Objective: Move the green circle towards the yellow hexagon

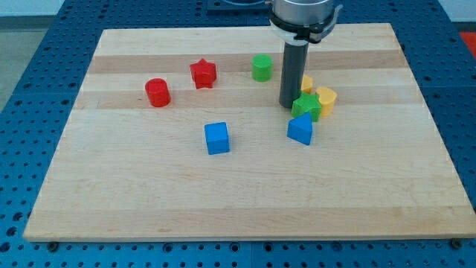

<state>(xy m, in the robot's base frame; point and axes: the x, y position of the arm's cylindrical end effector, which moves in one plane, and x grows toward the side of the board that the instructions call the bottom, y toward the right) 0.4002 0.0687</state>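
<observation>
The green circle (261,68) is a short green cylinder near the view's top, middle. A yellow heart (326,101) sits at the right, touching a green star (306,107). A second yellow block (306,83) shows partly behind the rod; its shape is unclear. My tip (288,105) rests on the board just left of the green star, below and to the right of the green circle, apart from it. The rod hides part of the second yellow block.
A blue block (300,129) lies just below the green star. A blue cube (217,138) sits lower middle. A red star (202,74) and a red cylinder (158,92) lie at the left. The wooden board (111,193) ends on blue pegboard.
</observation>
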